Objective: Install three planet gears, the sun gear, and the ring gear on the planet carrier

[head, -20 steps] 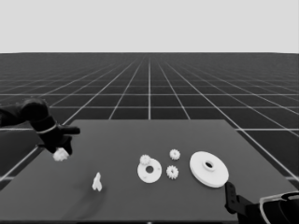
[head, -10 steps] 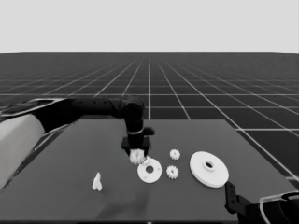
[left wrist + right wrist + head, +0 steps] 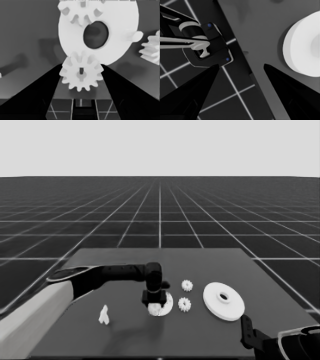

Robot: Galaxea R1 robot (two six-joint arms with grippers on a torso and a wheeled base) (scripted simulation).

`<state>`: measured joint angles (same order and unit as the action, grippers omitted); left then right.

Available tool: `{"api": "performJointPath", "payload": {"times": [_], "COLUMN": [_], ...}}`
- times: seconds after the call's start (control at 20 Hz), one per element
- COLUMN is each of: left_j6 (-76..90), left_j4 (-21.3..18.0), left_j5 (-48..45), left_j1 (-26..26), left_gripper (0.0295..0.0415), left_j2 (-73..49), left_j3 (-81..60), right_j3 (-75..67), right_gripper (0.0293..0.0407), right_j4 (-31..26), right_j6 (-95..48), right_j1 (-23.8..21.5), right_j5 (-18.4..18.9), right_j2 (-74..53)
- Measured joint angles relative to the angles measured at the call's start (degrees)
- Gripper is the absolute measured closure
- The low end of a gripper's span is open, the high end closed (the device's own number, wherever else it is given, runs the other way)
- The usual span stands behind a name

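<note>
My left arm reaches in from the left, and its gripper hangs right over the smaller round part at the table's middle. The left gripper is shut on a small planet gear, held flat at the rim of the smaller round part. Another gear sits on that part beyond its dark centre hole, and a short peg stands at its rim. Two loose gears lie just to its right. The larger round part lies farther right. My right gripper waits open at the lower right.
A thin white piece lies on the table's left front. In the right wrist view the larger round part lies at the right, with dark machinery past the table's edge.
The left arm has swung from the table's left end to the smaller round part, carrying the gear, and has come down closer over it. The right arm has not moved.
</note>
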<state>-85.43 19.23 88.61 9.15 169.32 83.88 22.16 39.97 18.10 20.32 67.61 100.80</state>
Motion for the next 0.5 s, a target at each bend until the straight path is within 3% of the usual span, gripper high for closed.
{"api": "performJointPath", "payload": {"times": [0.25, 0.35, 0.4, 0.5], "left_j6": [1.0, 1.1, 1.1, 1.1], "left_j4": [1.3, 1.4, 1.4, 1.4], "left_j5": [-0.6, -0.6, -0.6, -0.6], "left_j1": [1.3, 1.3, 1.3, 1.3], "left_gripper": [0.0399, 0.0339, 0.033, 0.0326], "left_j2": [0.3, 0.4, 0.4, 0.4], "left_j3": [1.5, 1.6, 1.6, 1.6], "right_j3": [0.0, 0.0, 0.0, 0.0], "right_gripper": [0.0315, 0.0315, 0.0315, 0.0315], "right_j4": [0.0, 0.0, 0.0, 0.0], "right_j6": [0.0, 0.0, 0.0, 0.0], "right_j1": [0.0, 0.0, 0.0, 0.0], "right_j5": [0.0, 0.0, 0.0, 0.0], "right_j2": [0.0, 0.0, 0.0, 0.0]}}
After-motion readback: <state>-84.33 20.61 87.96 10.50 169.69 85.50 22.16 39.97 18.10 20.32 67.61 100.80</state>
